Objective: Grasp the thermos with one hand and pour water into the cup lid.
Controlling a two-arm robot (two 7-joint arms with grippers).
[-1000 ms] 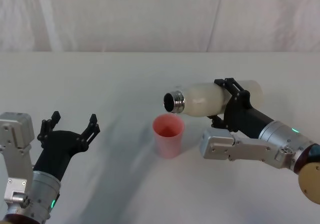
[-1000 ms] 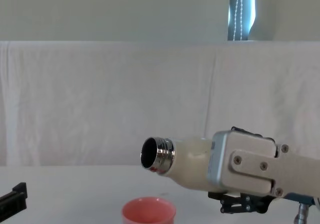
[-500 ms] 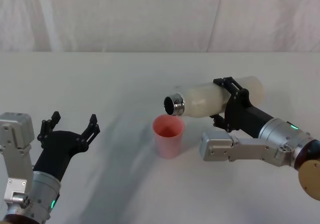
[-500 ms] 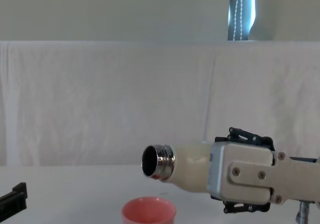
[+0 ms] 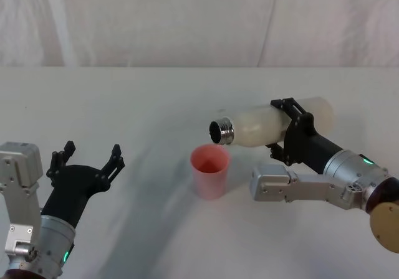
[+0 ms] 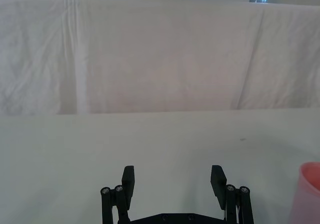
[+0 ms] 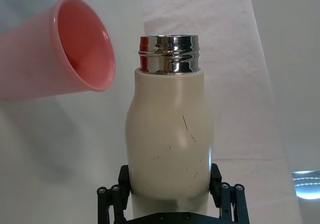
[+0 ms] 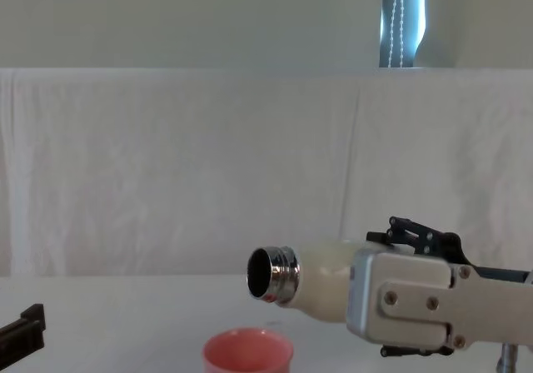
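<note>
Now the right hand (image 5: pixel 288 126) grasps the thermos (image 5: pixel 262 125), tipped lower over the cup lid (image 5: pixel 209 169) mid-frame; the left hand (image 5: pixel 87 159), jaws released, idles lower left.

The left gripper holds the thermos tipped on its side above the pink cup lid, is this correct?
No: the right gripper holds the thermos, as the head view shows. It is tipped on its side above the pink cup lid. The left gripper is open beside it.

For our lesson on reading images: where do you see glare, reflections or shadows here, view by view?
Right wrist view: the thermos neck mirrors the pink cup lid. Head view: soft grey shadow on the table, left of the cup. Chest view: a bright strip of light above the backdrop.
</note>
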